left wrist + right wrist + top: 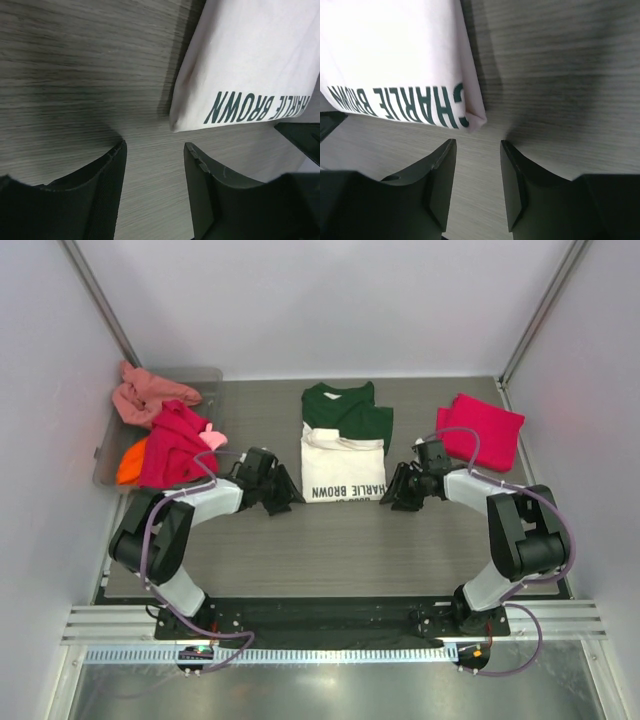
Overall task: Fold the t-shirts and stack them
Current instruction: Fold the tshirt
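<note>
A cream-white t-shirt with dark green shoulders (343, 445) lies folded at the table's middle, its dark print along the near edge. Its near left corner (177, 125) shows just beyond my left gripper (155, 146), which is open and empty over bare table. My right gripper (478, 141) is open too, empty, just short of the shirt's near right corner (479, 117). In the top view the left gripper (286, 500) and the right gripper (396, 498) flank the shirt's near edge. A folded crimson-pink t-shirt (481, 428) lies at the right.
A translucent grey tray (107, 455) at the left holds a pile of shirts: salmon (146, 393), magenta (173, 445), orange (131, 462) and a bit of light pink (212, 436). White walls enclose the table on three sides.
</note>
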Controlling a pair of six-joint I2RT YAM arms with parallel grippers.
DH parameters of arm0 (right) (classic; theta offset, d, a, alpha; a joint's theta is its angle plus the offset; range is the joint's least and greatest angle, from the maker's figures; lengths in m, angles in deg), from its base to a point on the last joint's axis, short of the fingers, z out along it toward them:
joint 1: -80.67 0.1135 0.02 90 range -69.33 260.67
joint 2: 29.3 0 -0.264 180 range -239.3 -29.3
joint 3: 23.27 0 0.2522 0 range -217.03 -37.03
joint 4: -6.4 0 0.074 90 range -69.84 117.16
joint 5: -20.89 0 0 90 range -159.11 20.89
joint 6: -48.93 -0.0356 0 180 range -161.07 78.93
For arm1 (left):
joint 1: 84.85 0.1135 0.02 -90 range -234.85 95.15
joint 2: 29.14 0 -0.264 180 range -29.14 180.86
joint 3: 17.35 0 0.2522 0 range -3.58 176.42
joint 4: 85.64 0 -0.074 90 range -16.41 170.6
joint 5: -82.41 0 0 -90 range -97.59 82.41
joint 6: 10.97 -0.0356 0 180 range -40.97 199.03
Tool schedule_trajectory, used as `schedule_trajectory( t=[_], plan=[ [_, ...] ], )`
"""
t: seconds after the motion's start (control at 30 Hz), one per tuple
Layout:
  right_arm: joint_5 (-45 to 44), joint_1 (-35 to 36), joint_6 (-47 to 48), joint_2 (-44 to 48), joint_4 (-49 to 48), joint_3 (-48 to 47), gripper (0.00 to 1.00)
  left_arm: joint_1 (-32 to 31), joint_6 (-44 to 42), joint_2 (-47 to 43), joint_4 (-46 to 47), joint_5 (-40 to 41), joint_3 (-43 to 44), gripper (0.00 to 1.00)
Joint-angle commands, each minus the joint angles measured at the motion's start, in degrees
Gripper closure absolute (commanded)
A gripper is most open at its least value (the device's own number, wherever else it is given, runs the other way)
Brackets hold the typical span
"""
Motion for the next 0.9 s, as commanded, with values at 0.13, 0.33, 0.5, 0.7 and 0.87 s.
schedule_trajectory(
  t=[0.13,0.33,0.5,0.7,0.87],
  plan=[
    [1.01,0.21,0.13,-2.01,-7.42,-0.52,0.50,-0.01,0.67,1.73,7.95,-1.47,-0.66,0.48],
    [-0.92,0.21,-0.31,-4.39,-7.69,-2.02,0.59,-0.01,1.55,3.14,8.75,-2.79,-0.14,0.50],
    [-0.93,0.21,0.13,-5.53,-8.47,-2.10,0.90,-0.01,1.55,4.46,8.40,-2.71,-0.13,0.55],
    [0.13,0.29,0.22,-5.18,-9.09,-1.75,0.99,-0.45,1.81,6.22,8.83,-2.97,0.22,0.55],
    [0.22,0.21,0.21,-4.74,-9.09,-1.49,0.99,-0.98,2.69,7.80,10.24,-3.50,0.22,0.63]
  ],
)
